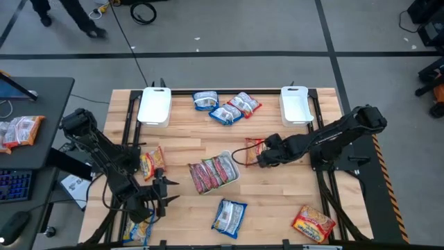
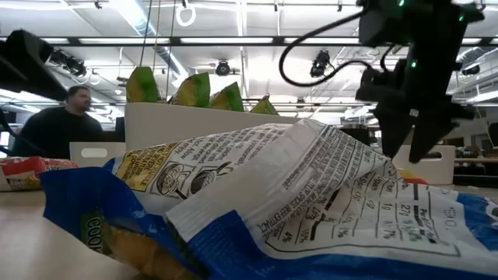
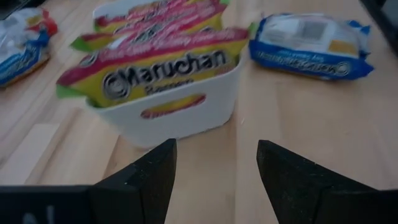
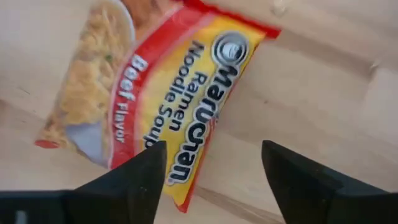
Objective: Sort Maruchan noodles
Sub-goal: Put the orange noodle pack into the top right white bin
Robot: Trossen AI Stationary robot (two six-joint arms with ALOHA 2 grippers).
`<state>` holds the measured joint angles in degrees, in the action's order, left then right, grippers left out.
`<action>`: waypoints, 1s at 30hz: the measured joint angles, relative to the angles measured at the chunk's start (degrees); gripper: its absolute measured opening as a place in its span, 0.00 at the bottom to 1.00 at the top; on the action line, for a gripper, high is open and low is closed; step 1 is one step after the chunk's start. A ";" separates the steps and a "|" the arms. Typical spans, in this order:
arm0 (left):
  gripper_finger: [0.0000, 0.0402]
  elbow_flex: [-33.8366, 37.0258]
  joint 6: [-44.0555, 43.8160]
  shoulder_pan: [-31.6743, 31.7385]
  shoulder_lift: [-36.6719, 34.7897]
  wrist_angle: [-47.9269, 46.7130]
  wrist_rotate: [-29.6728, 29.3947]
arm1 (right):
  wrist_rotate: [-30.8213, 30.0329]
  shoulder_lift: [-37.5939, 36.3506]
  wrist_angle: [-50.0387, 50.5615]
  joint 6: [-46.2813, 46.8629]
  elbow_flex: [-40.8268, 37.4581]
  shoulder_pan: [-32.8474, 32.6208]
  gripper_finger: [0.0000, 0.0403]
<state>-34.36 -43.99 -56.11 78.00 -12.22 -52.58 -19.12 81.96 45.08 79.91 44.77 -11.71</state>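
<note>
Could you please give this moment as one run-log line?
right gripper: open above orange-yellow plastic beef ramen packet | left gripper: open, facing white rectangular tray of green-pink packets

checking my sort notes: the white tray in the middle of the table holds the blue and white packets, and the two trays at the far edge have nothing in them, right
Not quite. The middle tray holds the green-edged, red-pink Maruchan packets, not blue and white ones; the left wrist view shows them standing in it. The rest stands: in the high view the two far trays have nothing in them.

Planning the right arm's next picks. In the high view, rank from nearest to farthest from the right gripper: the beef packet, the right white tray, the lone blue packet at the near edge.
1. beef packet, just beside the right gripper.
2. right white tray, at the far edge.
3. blue packet, at the near edge.
</note>
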 joint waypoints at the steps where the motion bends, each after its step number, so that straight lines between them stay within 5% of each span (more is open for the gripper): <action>1: 0.56 0.36 -1.78 0.01 0.00 -0.65 -0.20 | 1.64 -0.03 -2.53 -0.83 -1.11 0.86 0.68; 10: 0.56 10.29 -15.61 2.73 0.00 4.13 -0.28 | 6.39 -1.14 -26.52 -7.44 -10.74 6.93 0.65; 18: 0.56 15.07 -11.31 7.30 0.00 16.32 1.81 | 8.90 -0.97 -51.62 -12.89 -20.08 9.85 0.50; 27: 0.56 15.07 -5.88 11.63 0.00 19.51 5.18 | 6.56 -1.04 -53.11 -24.48 -20.95 9.69 0.07; 30: 0.56 15.07 -5.88 12.08 0.00 19.58 5.34 | 5.62 -1.55 -46.64 -31.37 -17.13 9.49 0.03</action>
<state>-19.29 -49.87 -44.03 78.00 7.36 -47.24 -13.50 80.41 -1.56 48.54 27.64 -2.22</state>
